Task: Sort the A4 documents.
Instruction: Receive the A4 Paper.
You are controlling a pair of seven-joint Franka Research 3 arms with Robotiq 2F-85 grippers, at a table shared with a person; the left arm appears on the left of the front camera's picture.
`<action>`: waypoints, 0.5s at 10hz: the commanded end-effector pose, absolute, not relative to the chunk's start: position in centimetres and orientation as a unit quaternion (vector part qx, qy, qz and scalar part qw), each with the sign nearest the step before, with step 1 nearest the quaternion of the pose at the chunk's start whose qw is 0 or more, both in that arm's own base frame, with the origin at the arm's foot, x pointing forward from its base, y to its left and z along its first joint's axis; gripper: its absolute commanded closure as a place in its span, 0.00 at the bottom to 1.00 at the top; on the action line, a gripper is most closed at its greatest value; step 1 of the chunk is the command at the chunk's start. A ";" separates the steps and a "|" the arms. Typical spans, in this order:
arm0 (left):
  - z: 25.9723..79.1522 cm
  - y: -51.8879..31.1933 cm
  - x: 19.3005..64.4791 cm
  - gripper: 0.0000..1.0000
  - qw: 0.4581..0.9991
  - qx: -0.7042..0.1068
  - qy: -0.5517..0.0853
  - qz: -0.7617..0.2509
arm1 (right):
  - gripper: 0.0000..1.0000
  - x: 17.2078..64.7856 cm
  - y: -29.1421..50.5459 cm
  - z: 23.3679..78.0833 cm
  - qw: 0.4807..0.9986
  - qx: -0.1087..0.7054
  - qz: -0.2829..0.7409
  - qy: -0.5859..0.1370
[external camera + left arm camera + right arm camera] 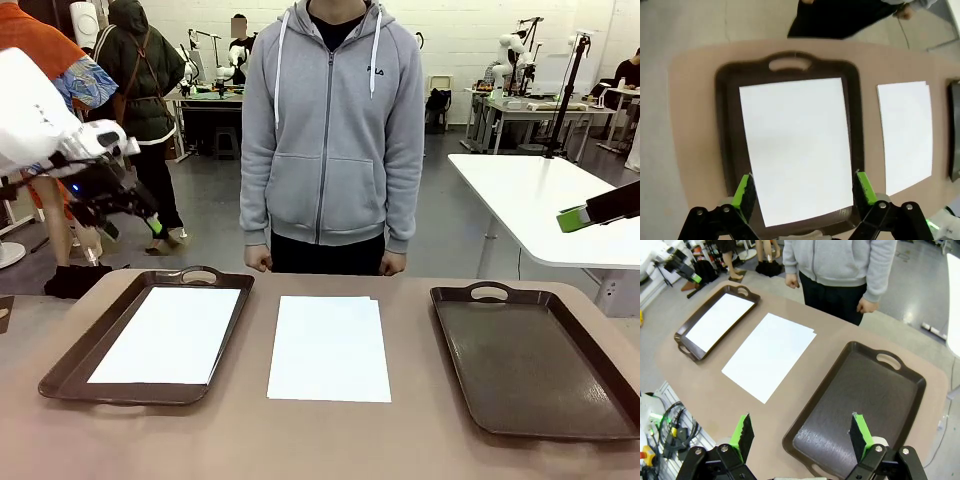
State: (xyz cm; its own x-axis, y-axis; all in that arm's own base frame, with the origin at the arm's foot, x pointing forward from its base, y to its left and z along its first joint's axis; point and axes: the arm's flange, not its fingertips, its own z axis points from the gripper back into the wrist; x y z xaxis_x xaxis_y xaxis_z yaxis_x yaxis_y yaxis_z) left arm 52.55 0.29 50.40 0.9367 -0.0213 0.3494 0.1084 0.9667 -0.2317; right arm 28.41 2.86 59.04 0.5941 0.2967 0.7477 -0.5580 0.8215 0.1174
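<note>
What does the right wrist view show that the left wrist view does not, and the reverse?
Right wrist view: the whole right tray, bare, ahead of the open right end effector, and the person's hoodie front. Left wrist view: the left end effector close up, open, above the left tray's near end. Both: the left tray holding one sheet, and loose sheets on the table between the trays.

My left arm (35, 120) comes in from my left side, raised, with the wrist angled down. My left gripper (135, 212) points down and inward, its jaws wide apart and nothing between its green pads (745, 192). My right gripper (590, 212) pokes in from my right side, held high and tilted down. Its jaws are spread wide and empty too. Neither gripper touches anything.
</note>
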 end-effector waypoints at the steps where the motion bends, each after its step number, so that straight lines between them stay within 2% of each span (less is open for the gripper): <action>1: 50.8 -1.0 46.4 0.00 0.951 -0.108 -0.275 -0.086 | 0.00 28.6 2.8 58.9 0.874 0.179 0.248 -0.377; 3: 52.8 -0.9 43.9 0.00 0.908 -0.139 -0.348 -0.187 | 0.00 28.6 2.8 58.9 0.874 0.179 0.248 -0.377; 4: 53.1 -0.3 43.0 0.00 0.876 -0.174 -0.377 -0.245 | 0.00 28.6 2.8 58.9 0.874 0.179 0.248 -0.377; 5: 53.5 0.7 42.1 0.00 0.821 -0.242 -0.403 -0.325 | 0.00 28.6 2.8 58.9 0.874 0.179 0.248 -0.377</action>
